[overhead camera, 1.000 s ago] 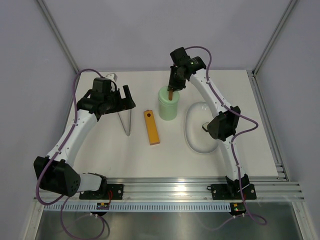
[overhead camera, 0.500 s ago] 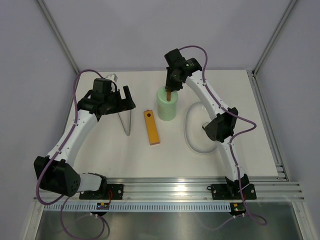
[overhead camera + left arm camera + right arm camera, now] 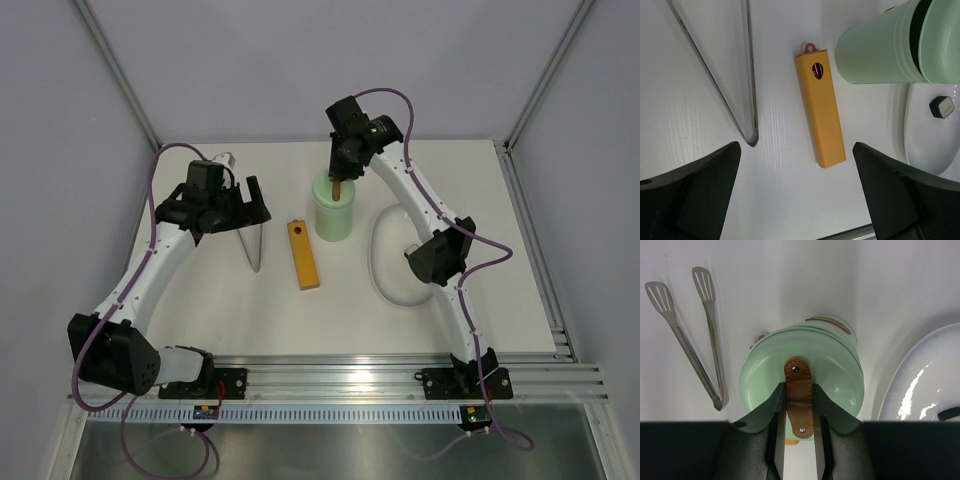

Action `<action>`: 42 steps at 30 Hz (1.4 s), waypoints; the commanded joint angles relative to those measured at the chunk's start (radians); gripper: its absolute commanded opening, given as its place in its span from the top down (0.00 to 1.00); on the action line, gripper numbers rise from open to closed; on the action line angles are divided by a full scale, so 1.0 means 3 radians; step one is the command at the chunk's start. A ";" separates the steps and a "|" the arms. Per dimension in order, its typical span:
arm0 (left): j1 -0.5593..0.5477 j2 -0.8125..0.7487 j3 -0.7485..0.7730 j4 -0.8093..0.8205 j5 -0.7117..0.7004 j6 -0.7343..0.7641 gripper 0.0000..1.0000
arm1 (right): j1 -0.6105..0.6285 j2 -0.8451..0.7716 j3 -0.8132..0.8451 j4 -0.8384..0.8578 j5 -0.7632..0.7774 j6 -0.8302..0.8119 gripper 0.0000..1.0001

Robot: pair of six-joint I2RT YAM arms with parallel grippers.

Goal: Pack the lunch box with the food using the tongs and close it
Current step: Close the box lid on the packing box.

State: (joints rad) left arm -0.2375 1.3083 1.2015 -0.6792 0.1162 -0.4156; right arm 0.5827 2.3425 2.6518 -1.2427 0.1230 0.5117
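Observation:
The mint-green lunch box (image 3: 334,215) stands upright mid-table. Its round lid (image 3: 837,377) hangs over the box's mouth, and in the left wrist view a dark gap shows between lid (image 3: 942,40) and box (image 3: 875,55). My right gripper (image 3: 799,390) is shut on the lid's brown handle (image 3: 798,375), above the box (image 3: 340,172). The grey tongs (image 3: 255,240) lie flat left of the box, untouched. My left gripper (image 3: 250,198) hovers open over the tongs' far end; its black fingers (image 3: 695,195) hold nothing. One dark-and-white food cube (image 3: 942,106) lies on the plate.
A long orange block (image 3: 303,255) lies between the tongs and the lunch box. The white oval plate (image 3: 385,272) sits right of the box, partly under my right arm. Grey walls close off the back and sides, and a rail runs along the near edge.
My right gripper, still shut on the lid's handle, has shifted a little to the left over the lunch box. The left arm has barely moved.

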 commanded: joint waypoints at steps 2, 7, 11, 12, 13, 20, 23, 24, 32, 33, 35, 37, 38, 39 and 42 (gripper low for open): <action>-0.0001 -0.0117 -0.0011 0.0116 -0.0014 0.0035 0.01 | 0.0042 0.0000 0.0134 0.0077 0.0045 -0.0039 1.00; -0.0006 -0.0122 -0.0027 0.0116 -0.0019 0.0035 0.01 | 0.0042 0.0087 0.0140 0.0067 0.0040 -0.0054 1.00; -0.0001 -0.0122 -0.0037 0.0117 -0.0024 0.0035 0.01 | 0.0042 0.0128 0.0083 0.0067 0.0035 -0.0064 1.00; -0.0001 -0.0117 -0.0042 0.0116 -0.0024 0.0035 0.01 | 0.0042 0.0128 0.0078 0.0072 0.0035 -0.0070 1.00; -0.0001 -0.0112 -0.0042 0.0116 -0.0024 0.0035 0.01 | 0.0042 0.0138 0.0083 0.0077 0.0035 -0.0070 1.00; -0.0001 -0.0102 -0.0073 0.0122 -0.0014 0.0041 0.01 | 0.0042 0.0158 0.0063 0.0077 0.0025 -0.0085 1.00; -0.0006 -0.0096 -0.0078 0.0122 -0.0009 0.0041 0.01 | 0.0042 0.0153 0.0063 0.0092 0.0009 -0.0080 1.00; -0.0001 -0.0086 -0.0083 0.0122 -0.0004 0.0041 0.01 | 0.0042 0.0148 0.0063 0.0098 0.0004 -0.0080 1.00; -0.0001 0.0383 0.0314 0.0280 0.0190 -0.0148 0.01 | 0.0042 0.0061 -0.0034 0.0205 -0.0037 -0.0049 1.00; -0.0001 0.0491 0.0412 0.0285 0.0226 -0.0214 0.01 | 0.0042 0.0061 -0.0039 0.0210 -0.0037 -0.0044 1.00; -0.0001 0.0828 0.0667 0.0356 0.0430 -0.0286 0.01 | 0.0042 0.0046 -0.0085 0.0215 -0.0042 -0.0039 1.00; 0.0009 0.1114 0.0781 0.0555 0.0690 -0.0445 0.01 | 0.0047 0.0005 -0.0121 0.0251 -0.0052 -0.0034 1.00; 0.0014 0.1186 0.0827 0.0652 0.0773 -0.0516 0.01 | 0.0047 -0.0005 -0.0142 0.0261 -0.0047 -0.0034 1.00; 0.0019 0.1258 0.0822 0.0775 0.0880 -0.0679 0.01 | 0.0052 -0.0021 -0.0142 0.0261 -0.0047 -0.0034 1.00; 0.0030 0.1493 0.0858 0.1189 0.1172 -0.0976 0.01 | 0.0057 -0.0066 -0.0142 0.0241 -0.0022 -0.0039 1.00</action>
State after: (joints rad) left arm -0.2340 1.7206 1.4117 -0.4805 0.3248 -0.5873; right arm 0.5838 2.3753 2.6160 -1.1702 0.1135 0.5045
